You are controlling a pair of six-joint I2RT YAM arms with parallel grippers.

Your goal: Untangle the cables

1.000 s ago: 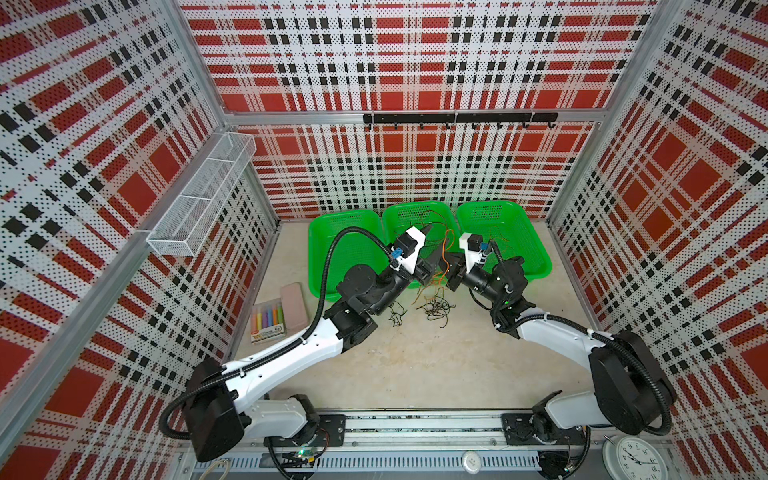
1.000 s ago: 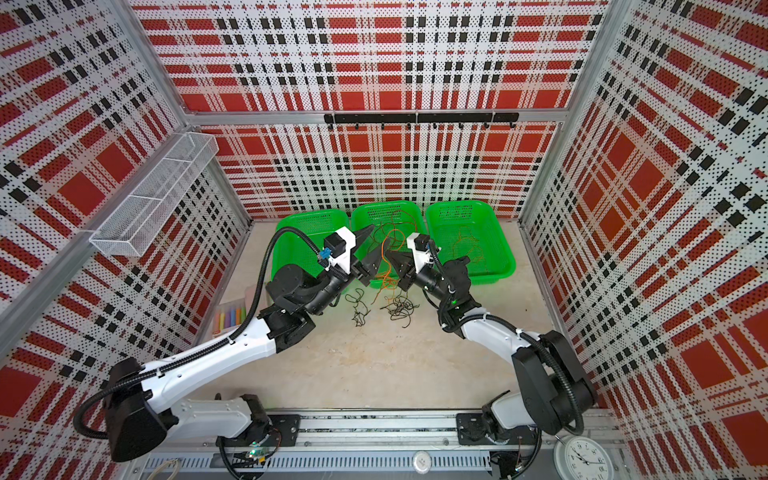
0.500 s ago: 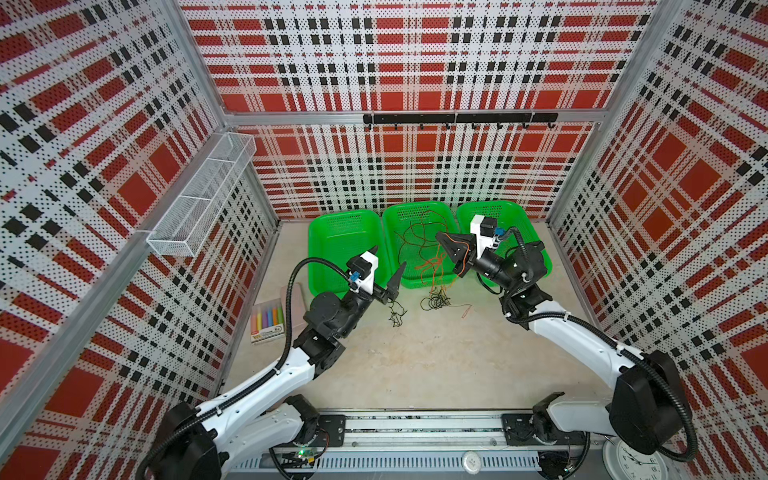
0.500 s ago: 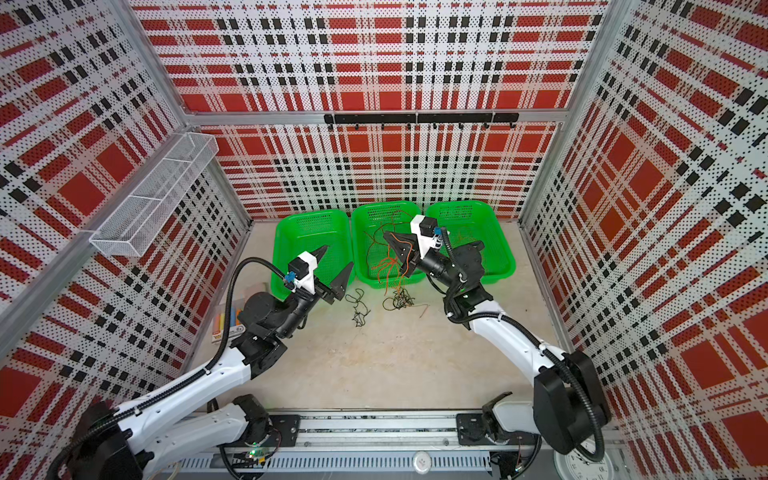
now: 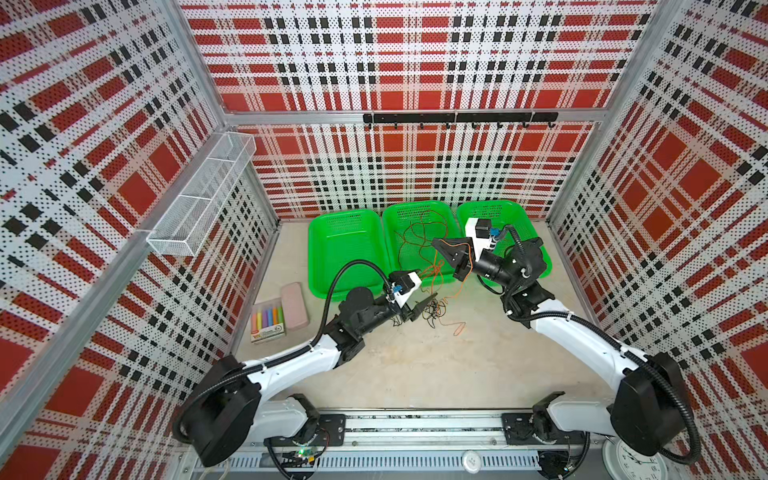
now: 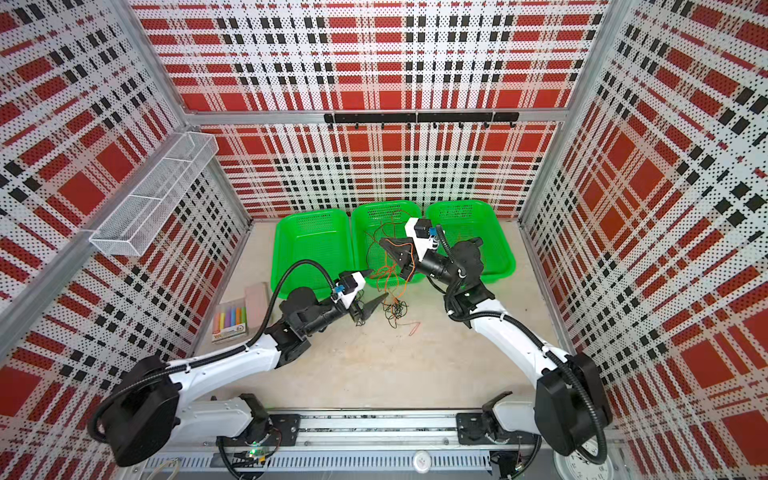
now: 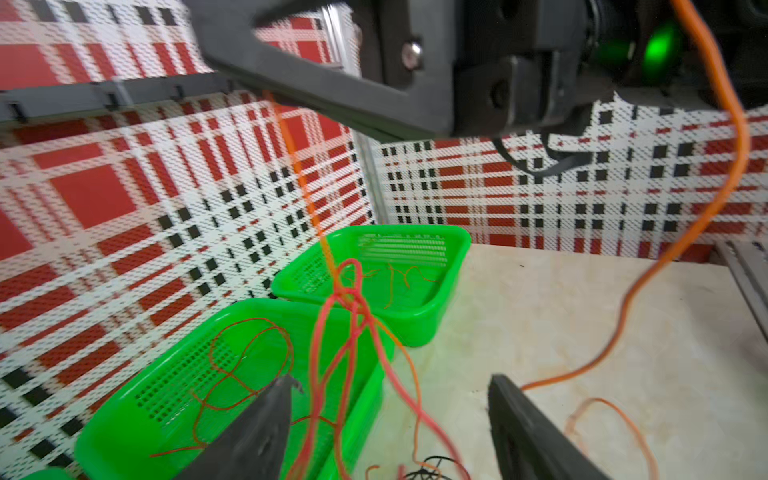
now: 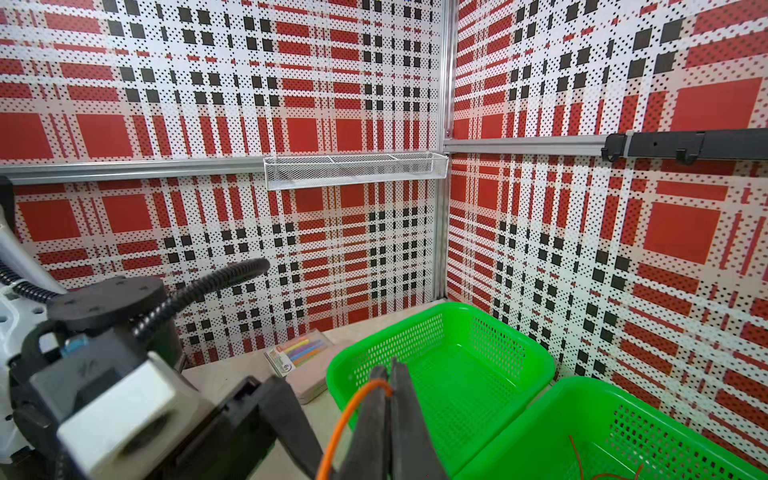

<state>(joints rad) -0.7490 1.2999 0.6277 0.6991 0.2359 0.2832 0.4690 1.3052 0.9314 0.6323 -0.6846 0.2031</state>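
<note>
Three green baskets (image 5: 344, 214), two arms (image 5: 291, 365), one chalk box (image 5: 268, 321)

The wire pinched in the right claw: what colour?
The cable is orange; clearest in the right wrist view.

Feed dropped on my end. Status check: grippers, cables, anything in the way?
Right gripper shut on orange cable. Left gripper open, red cable hanging between its jaws, ungripped. Red and orange knotted together; black cable bunched on table. Middle basket rim underneath.
</note>
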